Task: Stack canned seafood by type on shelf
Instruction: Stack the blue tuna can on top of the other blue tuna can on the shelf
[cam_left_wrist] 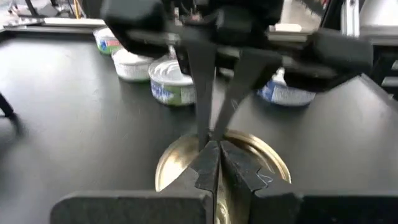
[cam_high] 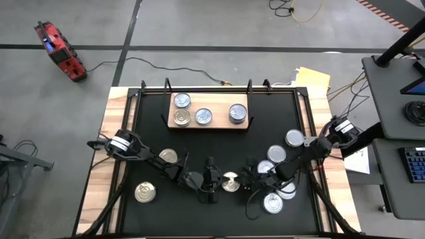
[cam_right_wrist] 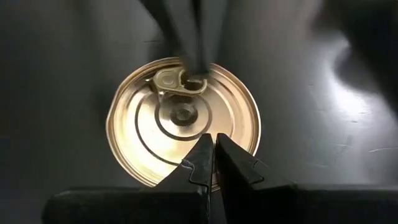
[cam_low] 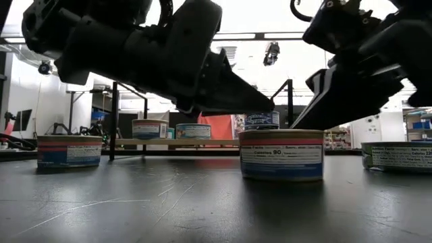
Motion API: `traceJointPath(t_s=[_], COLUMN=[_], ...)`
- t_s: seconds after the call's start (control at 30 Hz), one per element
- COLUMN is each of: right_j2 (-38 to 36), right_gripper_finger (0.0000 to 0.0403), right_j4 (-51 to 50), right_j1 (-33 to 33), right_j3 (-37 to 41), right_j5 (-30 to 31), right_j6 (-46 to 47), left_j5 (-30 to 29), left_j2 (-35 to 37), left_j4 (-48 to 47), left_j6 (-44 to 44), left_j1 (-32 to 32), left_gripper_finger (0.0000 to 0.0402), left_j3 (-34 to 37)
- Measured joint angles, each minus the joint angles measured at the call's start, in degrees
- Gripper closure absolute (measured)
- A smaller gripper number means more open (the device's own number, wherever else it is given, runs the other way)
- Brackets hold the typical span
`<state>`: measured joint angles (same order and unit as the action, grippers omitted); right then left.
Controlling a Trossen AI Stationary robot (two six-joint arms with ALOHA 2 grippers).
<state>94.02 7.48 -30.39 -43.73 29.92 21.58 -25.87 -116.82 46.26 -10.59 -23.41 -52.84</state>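
A gold-topped can stands upright on the black table near its near edge, with both grippers over it. My left gripper comes from the left, shut, and its tip hangs a little above the can. My right gripper comes from the right, shut, with its tip down at the can's top. In the right wrist view the gold lid with its pull tab fills the middle. The wooden shelf at the far side bears several cans. My right gripper has its shut fingertips slanting down from the table's right over the gold lid's edge. Whether they touch the lid I cannot tell. The can stands flat on the table.
Two gold-topped cans stand on the left. Several silver-topped cans cluster on the right, under and beside the right arm. A black frame rail runs along the table's far and side edges.
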Motion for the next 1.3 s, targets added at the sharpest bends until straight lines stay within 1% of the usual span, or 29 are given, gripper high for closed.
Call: traceJointPath(t_s=[0.1,0.23,0.33,0.43,0.57,0.63,0.77,0.9,1.13,1.3], right_j2=[-0.42,-2.61,-3.91,-4.73,-4.76,-4.93,-6.44,-8.55,-11.40,-11.43], right_gripper_finger=[0.0390,0.0390,0.0390,0.0390,0.0390,0.0390,0.0390,0.0390,0.0390,0.0390], right_j4=[-0.43,-0.42,-0.49,-0.47,-0.74,-1.48,-4.01,-6.19,-7.40,-7.57], right_j1=[0.20,0.17,0.17,0.17,0.17,0.33,0.44,0.44,0.44,0.44], right_j3=[-0.04,-0.04,-0.06,-0.06,-0.09,-0.13,-0.09,-0.09,-0.09,-0.09], right_j5=[1.12,1.15,1.13,1.12,0.76,-1.02,-4.42,-4.66,-4.62,-4.39], right_j6=[-1.13,-1.65,-1.64,1.43,9.79,13.80,18.70,22.08,21.86,17.50], left_j5=[-0.04,-0.08,-0.12,-0.10,-0.04,-0.08,-0.10,-0.15,-1.61,-2.83], left_j2=[2.24,6.66,8.35,8.34,6.87,6.20,6.04,6.04,5.98,5.98], left_j4=[-4.36,-10.60,-14.23,-14.64,-14.77,-14.40,-14.14,-14.16,-13.68,-13.70], left_j6=[0.07,0.42,0.20,0.06,-0.57,-0.63,-0.54,0.27,0.15,0.05], left_j1=[-0.80,-1.83,-2.55,-3.16,-3.31,-3.29,-3.24,-3.29,-3.22,-3.22], left_gripper_finger=[0.0401,0.0401,0.0401,0.0401,0.0401,0.0401,0.0401,0.0401,0.0401,0.0401], left_j3=[0.00,0.00,0.00,0.00,0.00,0.00,0.00,0.00,0.00,0.00])
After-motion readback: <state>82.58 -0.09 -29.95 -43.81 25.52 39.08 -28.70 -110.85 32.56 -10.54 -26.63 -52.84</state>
